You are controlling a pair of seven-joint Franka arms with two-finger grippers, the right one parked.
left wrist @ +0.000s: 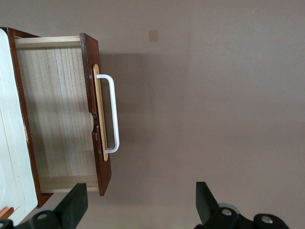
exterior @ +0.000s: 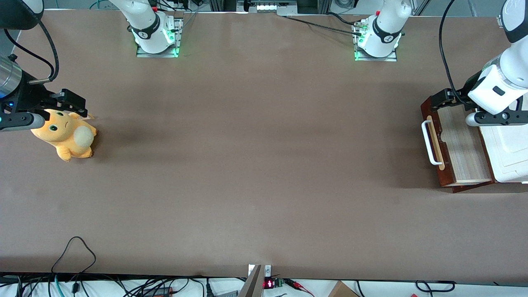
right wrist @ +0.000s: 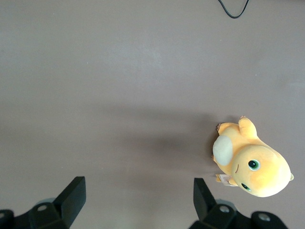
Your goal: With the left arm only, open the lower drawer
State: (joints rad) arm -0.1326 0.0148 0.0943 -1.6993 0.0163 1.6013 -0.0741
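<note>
The lower drawer [exterior: 464, 142] stands pulled out from under the white cabinet top [exterior: 509, 152] at the working arm's end of the table. Its light plywood inside shows and holds nothing. Its reddish-brown front [exterior: 434, 169] carries a white loop handle [exterior: 427, 142]. My left gripper [exterior: 442, 99] hangs above the drawer's corner that lies farther from the front camera. In the left wrist view the drawer [left wrist: 57, 114] and handle [left wrist: 113, 114] lie apart from the gripper [left wrist: 140, 191], which is open wide with only bare table between its fingers [left wrist: 76, 202].
An orange plush toy [exterior: 66, 138] lies on the brown table toward the parked arm's end. A thin black cable loop [exterior: 74, 247] rests near the table's front edge. The two arm bases [exterior: 377, 39] stand along the edge farthest from the front camera.
</note>
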